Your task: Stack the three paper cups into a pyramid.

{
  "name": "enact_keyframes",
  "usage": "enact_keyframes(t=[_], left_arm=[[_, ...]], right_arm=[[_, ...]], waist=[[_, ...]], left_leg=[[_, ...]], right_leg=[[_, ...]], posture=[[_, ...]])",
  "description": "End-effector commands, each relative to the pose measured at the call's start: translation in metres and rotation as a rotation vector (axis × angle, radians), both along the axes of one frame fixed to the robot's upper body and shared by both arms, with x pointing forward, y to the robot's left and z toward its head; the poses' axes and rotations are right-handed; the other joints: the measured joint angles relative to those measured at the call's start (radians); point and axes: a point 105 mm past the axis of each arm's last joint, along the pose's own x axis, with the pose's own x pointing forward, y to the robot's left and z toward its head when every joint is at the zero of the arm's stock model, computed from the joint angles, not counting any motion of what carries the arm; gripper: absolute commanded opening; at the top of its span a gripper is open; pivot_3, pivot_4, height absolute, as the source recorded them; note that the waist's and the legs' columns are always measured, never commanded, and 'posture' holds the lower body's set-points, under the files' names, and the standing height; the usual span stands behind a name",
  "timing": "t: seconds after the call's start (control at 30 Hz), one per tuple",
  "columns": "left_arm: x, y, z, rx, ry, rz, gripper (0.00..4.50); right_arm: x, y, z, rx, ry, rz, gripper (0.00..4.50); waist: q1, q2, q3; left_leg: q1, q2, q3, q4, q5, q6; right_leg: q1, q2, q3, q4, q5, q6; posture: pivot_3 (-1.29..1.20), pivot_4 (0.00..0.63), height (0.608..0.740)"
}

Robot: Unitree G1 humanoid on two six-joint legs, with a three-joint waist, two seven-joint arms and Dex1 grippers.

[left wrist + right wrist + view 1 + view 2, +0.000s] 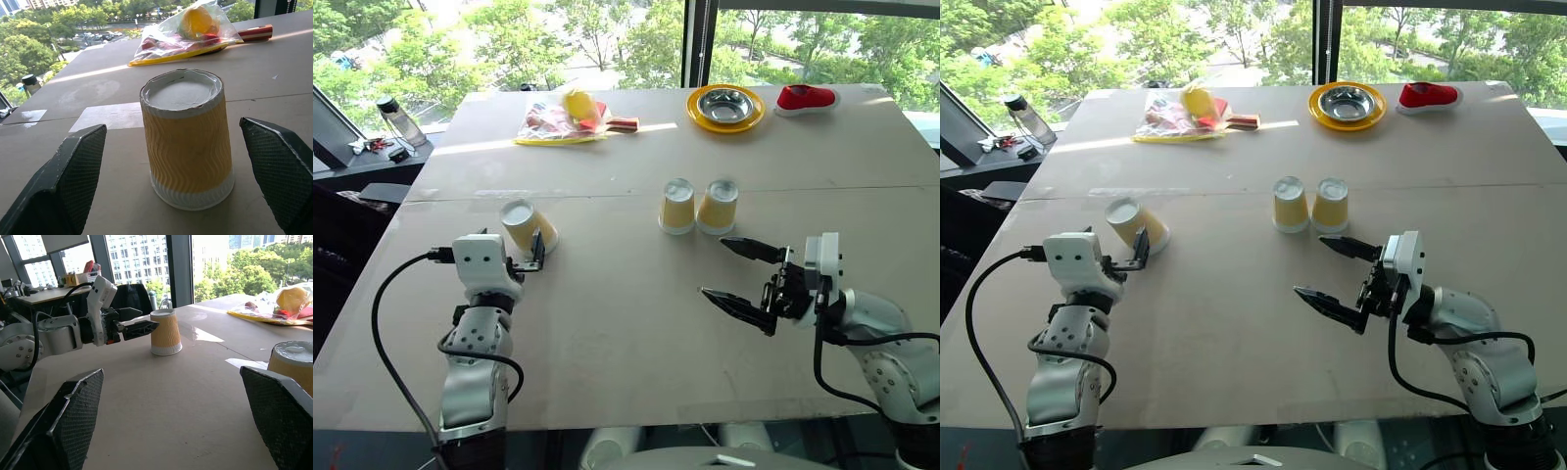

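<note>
left jaws [176,161] open around lone upturned cup [186,137], not touching.

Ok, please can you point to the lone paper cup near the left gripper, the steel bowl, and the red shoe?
Lone paper cup [188,147]: left wrist view, on its ribbed yellow side.
Steel bowl [725,103]: left eye view, on its inside bottom.
Red shoe [806,96]: left eye view, on its upper.

Cup [187,142] upside down on the surface [122,205], base up. Left end effector [181,191] spread wide, one finger [68,181] each side of the cup, neither touching. Clear bag [186,32] of items toward the far edge.
</note>
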Motion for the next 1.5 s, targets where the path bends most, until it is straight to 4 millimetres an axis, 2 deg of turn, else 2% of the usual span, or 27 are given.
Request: enact_keyframes(t=[0.03, 0.37, 0.4, 0.53, 0.67, 0.73, 0.8, 0.87, 0.97, 1.07, 1.13, 1.2, 1.3, 1.5], left_arm=[[0.006, 0.005, 0.008, 0.033, -0.047, 0.010, 4.50], [0.026, 0.005, 0.019, 0.014, -0.117, 0.021, 4.50], [0.026, 0.005, 0.019, 0.006, -0.121, 0.026, 3.98], [0.025, 0.006, 0.017, 0.005, -0.123, 0.025, 2.41], [0.027, 0.009, 0.017, 0.003, -0.122, 0.024, 2.29], [0.031, 0.006, 0.027, 0.010, -0.147, -0.003, 2.29], [0.044, -0.014, 0.054, 0.024, -0.194, -0.124, 2.29], [0.061, -0.045, 0.082, 0.037, -0.208, -0.300, 2.29], [0.073, -0.071, 0.101, 0.054, -0.190, -0.449, 2.29], [0.084, -0.112, 0.126, 0.120, -0.174, -0.659, 2.29], [0.082, -0.149, 0.142, 0.191, -0.201, -0.840, 2.29], [0.083, -0.170, 0.147, 0.180, -0.209, -0.941, 2.29], [0.086, -0.190, 0.139, 0.227, -0.169, -1.038, 2.29], [0.087, -0.213, 0.129, 0.283, -0.135, -1.135, 2.29]], right_arm=[[-0.003, 0.004, 0.007, 0.022, -0.042, 0.014, 4.41], [-0.001, 0.003, 0.010, 0.047, -0.067, 0.023, 4.41], [0.000, 0.003, 0.011, 0.056, -0.072, 0.019, 4.50], [0.001, 0.002, 0.014, 0.073, -0.082, 0.014, 4.50], [0.001, 0.001, 0.014, 0.078, -0.086, 0.006, 4.50], [0.003, -0.002, 0.017, 0.086, -0.093, -0.011, 4.50], [0.009, -0.010, 0.020, 0.101, -0.103, -0.068, 4.50], [0.015, -0.020, 0.023, 0.115, -0.113, -0.138, 4.50], [0.018, -0.028, 0.026, 0.135, -0.128, -0.188, 4.50], [0.025, -0.042, 0.028, 0.144, -0.161, -0.307, 4.50], [0.032, -0.052, 0.022, 0.110, -0.166, -0.418, 4.50], [0.035, -0.058, 0.019, 0.101, -0.164, -0.481, 4.50], [0.034, -0.058, 0.020, 0.113, -0.173, -0.512, 4.50], [0.029, -0.055, 0.020, 0.118, -0.168, -0.536, 4.50]], waist=[[0.000, 0.000, 0.000], [0.002, -0.001, 0.000], [0.000, -0.001, 0.000], [-0.001, -0.001, 0.000], [0.000, -0.001, 0.000], [0.000, -0.001, 0.000], [0.003, -0.002, 0.001], [0.012, -0.005, 0.002], [0.007, -0.005, 0.002], [-0.004, -0.005, 0.002], [-0.011, -0.005, 0.002], [-0.016, -0.005, 0.002], [-0.032, -0.005, 0.002], [-0.042, -0.004, 0.003]], left_leg=[[0.000, 0.000, 0.000, 0.000, 0.000, 0.000], [0.000, 0.000, -0.001, 0.000, 0.000, 0.000], [0.000, 0.000, -0.001, 0.001, 0.000, 0.000], [0.000, 0.000, -0.001, 0.001, 0.000, 0.000], [0.000, 0.000, -0.001, 0.001, 0.000, 0.000], [0.000, 0.000, -0.001, 0.001, 0.000, 0.000], [0.000, 0.000, -0.001, 0.001, 0.000, 0.000], [-0.001, 0.000, -0.004, 0.002, 0.000, -0.001], [-0.002, -0.002, -0.007, 0.004, 0.001, -0.002], [-0.002, -0.003, -0.006, 0.004, 0.001, -0.002], [-0.002, -0.002, -0.006, 0.003, 0.001, -0.002], [-0.003, -0.002, -0.007, 0.003, 0.001, -0.002], [-0.003, -0.002, -0.006, 0.003, 0.001, -0.002], [-0.002, -0.002, -0.005, 0.003, 0.001, -0.002]], right_leg=[[0.000, 0.000, 0.000, 0.000, 0.000, 0.000], [0.000, 0.000, -0.002, 0.001, 0.000, 0.000], [0.000, 0.000, -0.001, 0.001, 0.000, 0.000], [0.000, 0.000, 0.000, 0.002, 0.000, 0.000], [0.000, 0.000, -0.001, 0.002, 0.000, 0.000], [0.000, 0.000, -0.001, 0.002, 0.000, 0.000], [0.000, 0.000, -0.001, 0.003, 0.000, 0.000], [0.000, 0.000, -0.005, 0.004, 0.000, 0.000], [0.001, -0.001, -0.007, 0.004, 0.000, 0.000], [0.002, -0.001, -0.006, 0.003, 0.000, 0.000], [0.001, -0.001, -0.006, 0.004, 0.000, 0.000], [0.000, -0.001, -0.008, 0.004, 0.000, 0.000], [0.000, -0.001, -0.007, 0.004, 0.000, 0.000], [0.000, 0.000, -0.006, 0.005, 0.000, 0.000]], posture=[[0.00, 0.150, 0.732], [0.00, 0.150, 0.732], [0.00, 0.150, 0.732], [0.00, 0.150, 0.732], [0.00, 0.150, 0.732], [0.00, 0.150, 0.732], [0.00, 0.150, 0.732], [0.00, 0.150, 0.732], [0.00, 0.150, 0.732], [0.00, 0.150, 0.732], [0.00, 0.150, 0.732], [0.00, 0.150, 0.732], [0.00, 0.150, 0.732], [0.00, 0.150, 0.732]])
